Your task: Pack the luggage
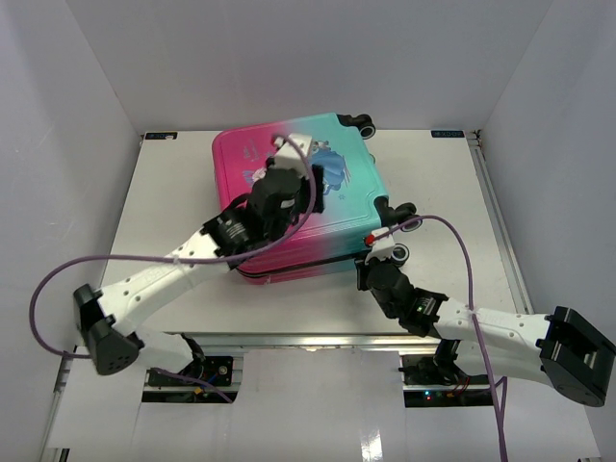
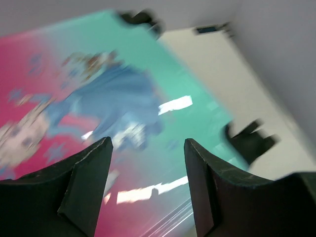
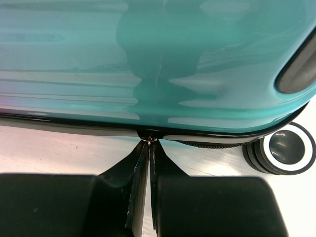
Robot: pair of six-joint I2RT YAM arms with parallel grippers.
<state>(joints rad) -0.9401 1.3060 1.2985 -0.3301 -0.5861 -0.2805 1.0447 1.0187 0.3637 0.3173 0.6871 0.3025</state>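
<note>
The right jaws were pressed together, seemingly pinching the zip pull at the near edge of the case, which lay shut on the surface beneath the spread left jaws, so only zipping seemed left.

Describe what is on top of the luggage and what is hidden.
Only the left gripper is over the closed luggage, jaws apart, holding nothing. The contents are hidden by the lid.
</note>
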